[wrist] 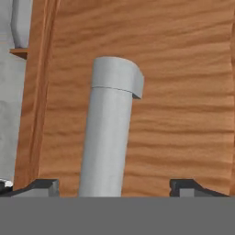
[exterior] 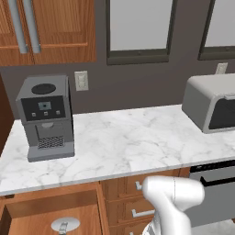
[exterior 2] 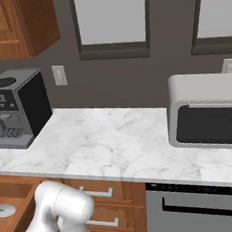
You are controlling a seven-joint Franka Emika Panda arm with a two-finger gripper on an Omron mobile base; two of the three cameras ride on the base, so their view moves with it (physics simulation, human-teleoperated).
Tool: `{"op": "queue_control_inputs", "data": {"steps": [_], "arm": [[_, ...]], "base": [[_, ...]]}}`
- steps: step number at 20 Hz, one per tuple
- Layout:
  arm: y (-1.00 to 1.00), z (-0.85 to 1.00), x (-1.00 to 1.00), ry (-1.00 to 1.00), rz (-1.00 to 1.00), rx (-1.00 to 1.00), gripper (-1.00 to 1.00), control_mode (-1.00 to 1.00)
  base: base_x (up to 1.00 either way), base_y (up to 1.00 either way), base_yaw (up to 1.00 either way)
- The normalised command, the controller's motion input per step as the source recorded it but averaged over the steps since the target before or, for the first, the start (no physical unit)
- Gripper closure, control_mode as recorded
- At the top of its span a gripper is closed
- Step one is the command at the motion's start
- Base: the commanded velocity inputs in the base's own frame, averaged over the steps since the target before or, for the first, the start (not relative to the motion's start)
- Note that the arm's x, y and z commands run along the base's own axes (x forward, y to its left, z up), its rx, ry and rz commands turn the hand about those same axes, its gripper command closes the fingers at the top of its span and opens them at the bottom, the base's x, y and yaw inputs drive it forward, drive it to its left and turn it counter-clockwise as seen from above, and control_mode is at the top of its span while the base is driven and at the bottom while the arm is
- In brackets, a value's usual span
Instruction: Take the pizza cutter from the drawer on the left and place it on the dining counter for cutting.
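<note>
Hand view: the two dark fingertips of the gripper (wrist: 114,186) stand wide apart, one on each side of the silver bar handle (wrist: 110,133) of the wide medium-brown wooden drawer (wrist: 174,105). The bar runs up between the tips and neither tip is seen touching it; nothing is held.

Left base view: the drawer (exterior: 50,213) stands pulled out below the front edge of the white grey-veined marble worktop (exterior: 124,142), at the lower left. On the drawer floor lies a small object with a round silver disc (exterior: 64,225), presumably the pizza cutter; its handle is too small to make out. On the worktop, directly above the drawer, stands the grey coffee machine (exterior: 46,117). A grey microwave oven (exterior: 212,102) sits at the worktop's right end. Narrower stacked wooden drawers (exterior: 133,202) lie just right of the open drawer, below the worktop.

Right base view: the open drawer (exterior 2: 10,198) and the silver disc (exterior 2: 3,210) appear at the lower left, below the coffee machine (exterior 2: 14,107).
</note>
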Motion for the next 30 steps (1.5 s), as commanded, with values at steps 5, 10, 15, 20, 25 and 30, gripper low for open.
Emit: {"op": "queue_control_inputs", "data": {"steps": [5, 10, 15, 20, 25, 30], "arm": [[0.12, 0.46, -0.45, -0.01, -0.01, 0.02, -1.00, -1.00], [0.00, 1.00, -0.05, -0.20, -0.01, 0.12, -1.00, -1.00], [-0.13, 1.00, 0.13, -0.17, -0.09, 0.21, -1.00, -1.00], [-0.38, 1.00, 0.52, -0.04, -0.16, 0.26, -1.00, -1.00], [-0.45, 1.00, 0.51, 0.00, -0.14, 0.31, -1.00, -1.00], [-0.36, 1.00, 0.49, 0.00, -0.08, 0.34, -1.00, -1.00]], "base": [[0.00, 0.00, 0.00], [0.00, 0.00, 0.00], [0.00, 0.00, 0.00], [0.00, 0.00, 0.00], [0.00, 0.00, 0.00], [0.00, 0.00, 0.00]]}}
